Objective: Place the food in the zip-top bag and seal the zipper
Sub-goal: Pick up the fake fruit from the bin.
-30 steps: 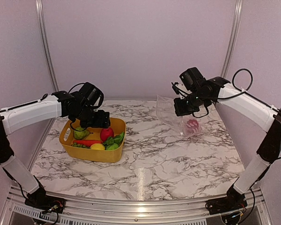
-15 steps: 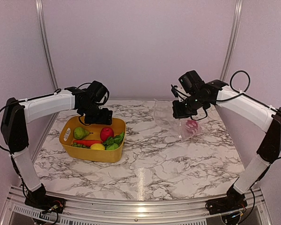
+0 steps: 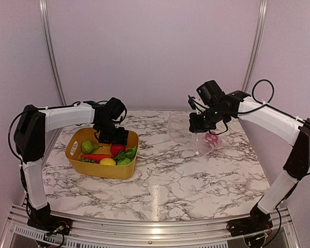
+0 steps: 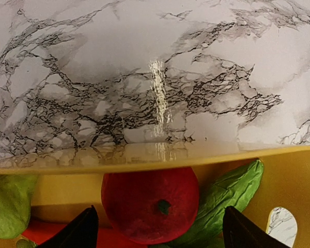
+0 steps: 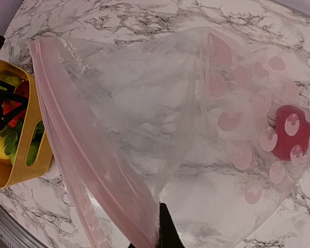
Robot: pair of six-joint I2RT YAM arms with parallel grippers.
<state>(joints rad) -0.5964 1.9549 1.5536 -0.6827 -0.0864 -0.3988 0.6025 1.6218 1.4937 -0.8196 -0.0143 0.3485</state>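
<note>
The yellow basket (image 3: pixel 125 171) holds the food: a green pear (image 3: pixel 88 146), a carrot (image 3: pixel 95 156), a red round fruit (image 3: pixel 117 149), a lemon (image 3: pixel 107 161) and green leaves (image 3: pixel 126 154). My left gripper (image 3: pixel 112 136) hangs open over the basket's back right part. In the left wrist view its jaws stand either side of the red round fruit (image 4: pixel 150 204), apart from it. My right gripper (image 3: pixel 199 124) is shut on the mouth edge of the zip-top bag (image 3: pixel 186 132) and holds it up. The pinkish zipper (image 5: pixel 77 150) runs along the bag's mouth. A red spotted piece (image 5: pixel 289 132) lies inside the bag.
The basket stands at the left of the marble table (image 3: pixel 165 175); its rim (image 4: pixel 144 157) crosses the left wrist view. The basket also shows at the left edge of the right wrist view (image 5: pixel 15 170). Metal frame posts (image 3: pixel 47 46) stand at the back corners.
My left gripper has moved right and toward the back of the basket, over the red round fruit. My right gripper has shifted slightly left and down with the bag.
</note>
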